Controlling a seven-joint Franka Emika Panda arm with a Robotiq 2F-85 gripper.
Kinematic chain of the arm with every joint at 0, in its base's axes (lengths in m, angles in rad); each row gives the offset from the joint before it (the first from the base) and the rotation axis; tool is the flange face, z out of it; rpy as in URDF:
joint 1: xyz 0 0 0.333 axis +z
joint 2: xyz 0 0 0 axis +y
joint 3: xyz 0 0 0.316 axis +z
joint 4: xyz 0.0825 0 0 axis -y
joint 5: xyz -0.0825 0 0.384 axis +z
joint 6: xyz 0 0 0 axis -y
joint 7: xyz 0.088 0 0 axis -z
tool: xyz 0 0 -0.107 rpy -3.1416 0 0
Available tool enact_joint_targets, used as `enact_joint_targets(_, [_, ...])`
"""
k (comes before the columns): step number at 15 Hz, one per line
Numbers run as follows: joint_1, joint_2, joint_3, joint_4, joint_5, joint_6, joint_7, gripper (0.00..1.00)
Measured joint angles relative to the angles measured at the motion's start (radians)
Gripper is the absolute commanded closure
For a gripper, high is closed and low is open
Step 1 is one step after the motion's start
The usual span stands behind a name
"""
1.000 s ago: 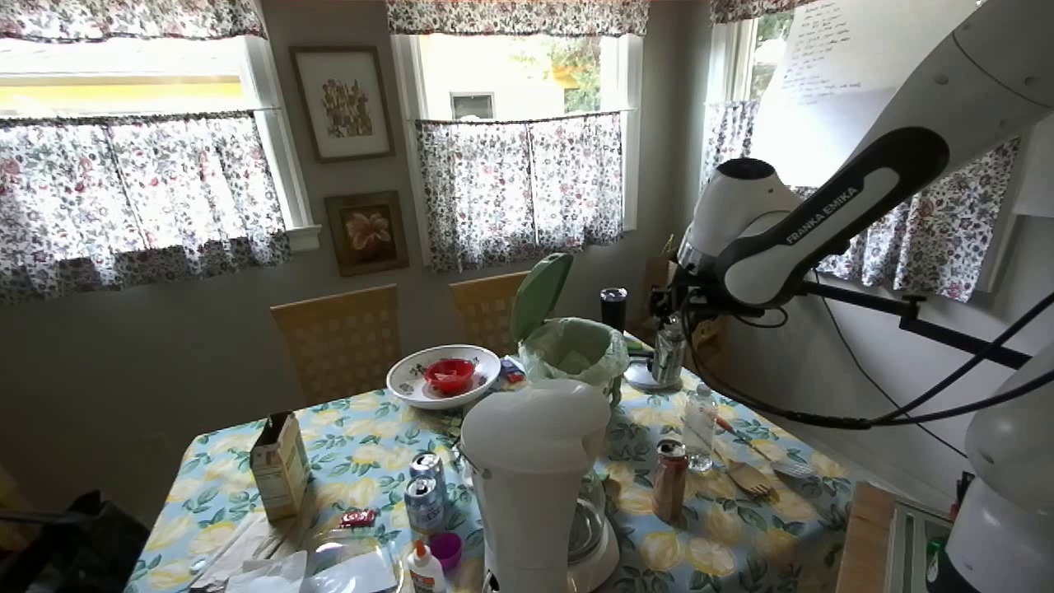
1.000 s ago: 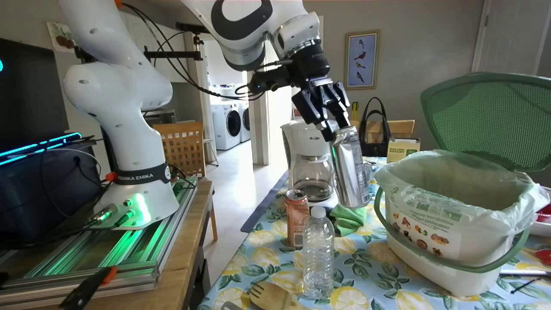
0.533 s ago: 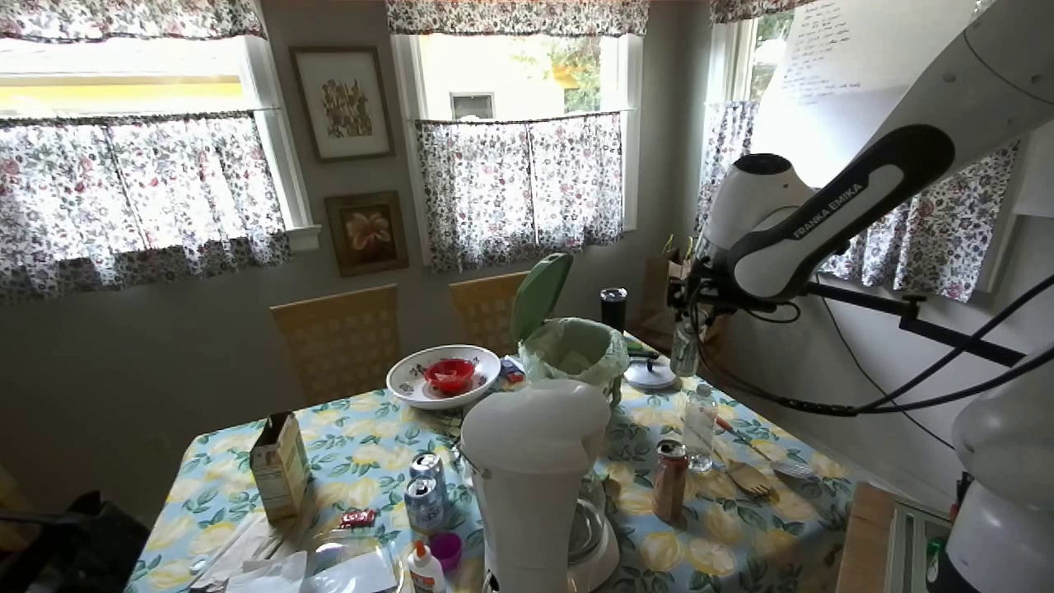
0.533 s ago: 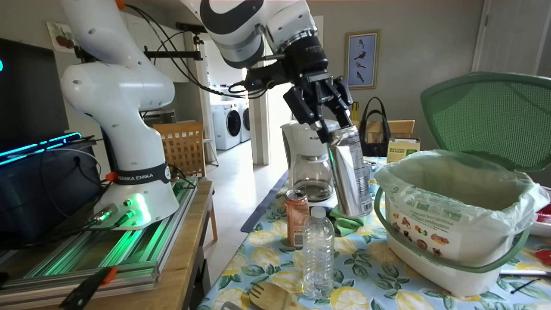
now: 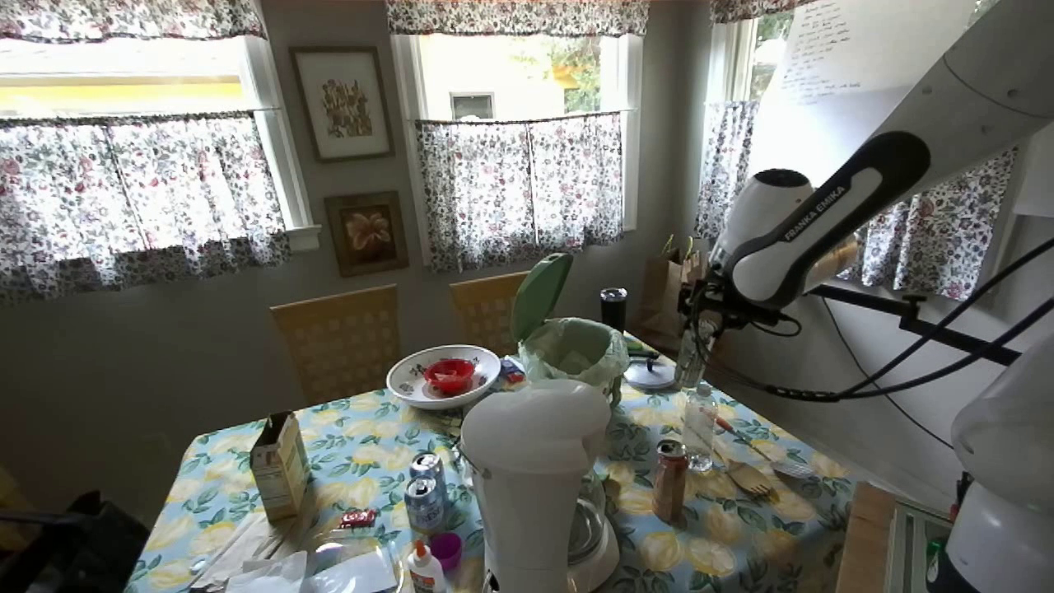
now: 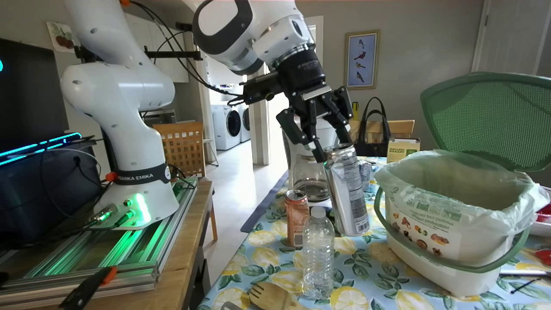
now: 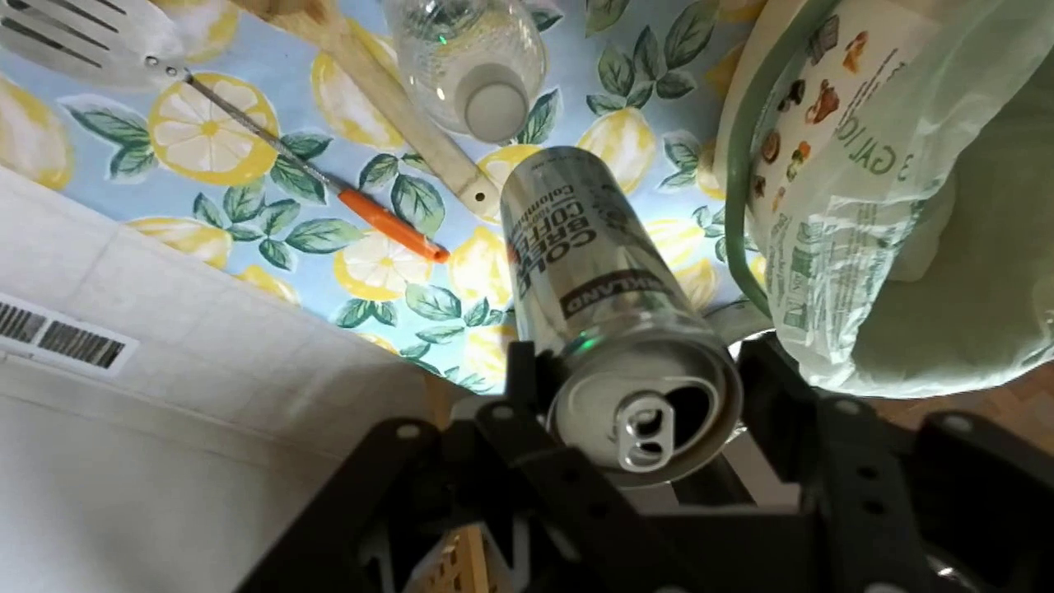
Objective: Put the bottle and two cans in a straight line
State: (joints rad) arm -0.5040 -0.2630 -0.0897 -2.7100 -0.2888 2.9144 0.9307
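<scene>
My gripper (image 6: 332, 146) is shut on the top end of a silver can (image 6: 348, 193), whose opened lid faces the camera in the wrist view. The held can (image 5: 692, 356) hangs tilted, its lower end appearing above the table. A clear plastic bottle (image 6: 318, 258) with a white cap stands upright; in the wrist view the bottle (image 7: 469, 49) lies just beyond the can's bottom. Behind the bottle in an exterior view stands an orange-red can (image 6: 297, 221), upright on the cloth. This can (image 5: 669, 486) is out of the wrist view.
A lined bin (image 6: 424, 224) with a raised green lid stands close beside the held can. A wooden fork (image 6: 271, 296) and an orange-handled utensil (image 7: 387, 222) lie near the bottle. The coffee maker (image 5: 531, 478) and two blue-silver cans (image 5: 424, 504) stand farther along the table.
The arm has lowered the silver can toward the table and brought it nearer the bottle, with its tilt increasing. The bottle and the orange-red can have stayed where they were.
</scene>
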Motion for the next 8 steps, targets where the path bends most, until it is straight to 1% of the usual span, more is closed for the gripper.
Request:
enact_joint_targets(3, [0.000, 0.040, -0.024, -0.004, 0.054, 0.040, -0.025, 0.63])
enact_joint_targets(8, [0.014, 0.100, -0.076, -0.004, 0.091, 0.068, -0.046, 0.63])
